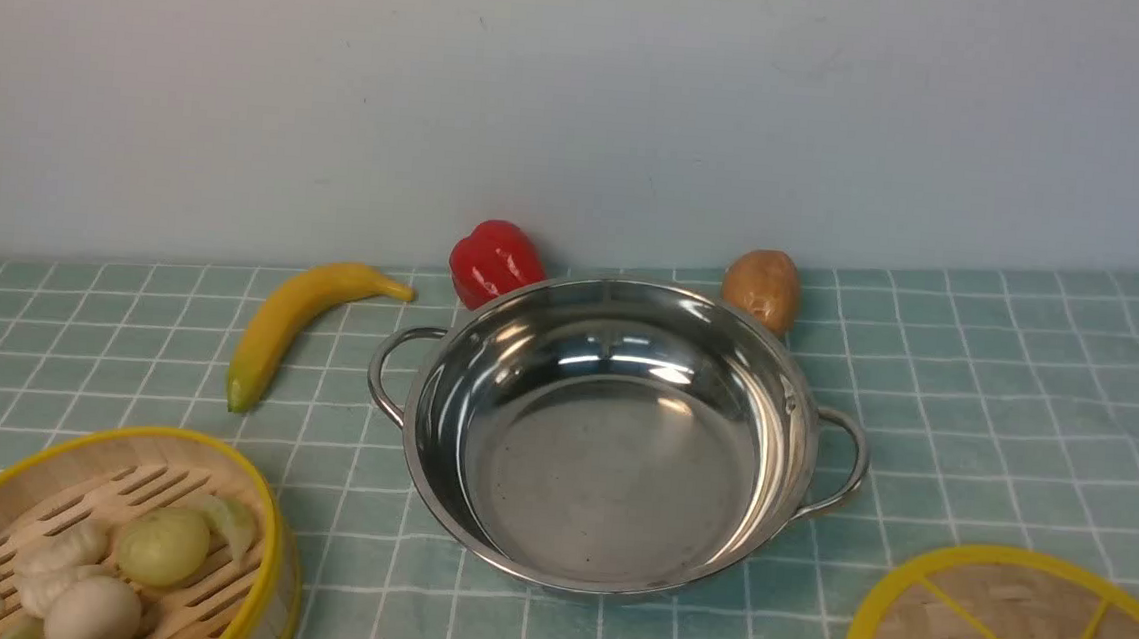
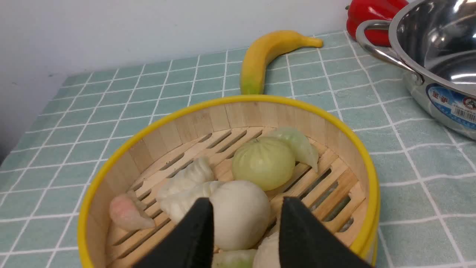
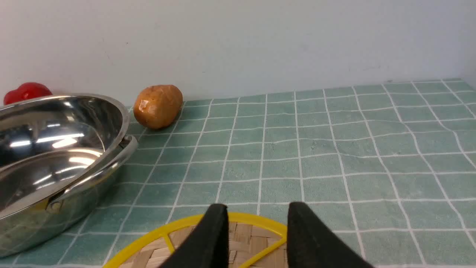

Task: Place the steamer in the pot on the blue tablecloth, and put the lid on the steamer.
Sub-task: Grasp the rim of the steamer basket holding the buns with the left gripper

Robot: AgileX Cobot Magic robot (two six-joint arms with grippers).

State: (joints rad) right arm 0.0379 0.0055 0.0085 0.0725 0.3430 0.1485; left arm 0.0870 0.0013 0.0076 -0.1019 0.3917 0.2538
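- The steamer (image 2: 223, 117) sits on the blue tablecloth (image 1: 974, 408) at the near left, well apart from the pot (image 1: 608, 483), so nothing is placed yet.
- The left gripper (image 2: 247, 201) hangs over the steamer's near side with its fingers spread and nothing between them. If it pinches too far in, it'll probably grab the white bun (image 2: 241, 216) instead of the wall.
- A grip on just one wall could tilt the basket, and then I'd expect the loose toy dumplings to roll out.
- The steamer looks only a bit narrower than the pot, so an off-centre drop could leave it hung up on the rim or on a looped handle (image 1: 390, 372).
- The lid (image 1: 989, 630) lies flat on the cloth at the near right. The right gripper (image 3: 258, 205) is over its edge, also spread and empty. Flat discs are annoying, so the fingers may slip off or bunch up the cloth.
- The banana (image 1: 283, 325), red pepper (image 1: 495, 259) and potato (image 1: 762, 288) crowd the pot's far side, so a wide swing could knock them.
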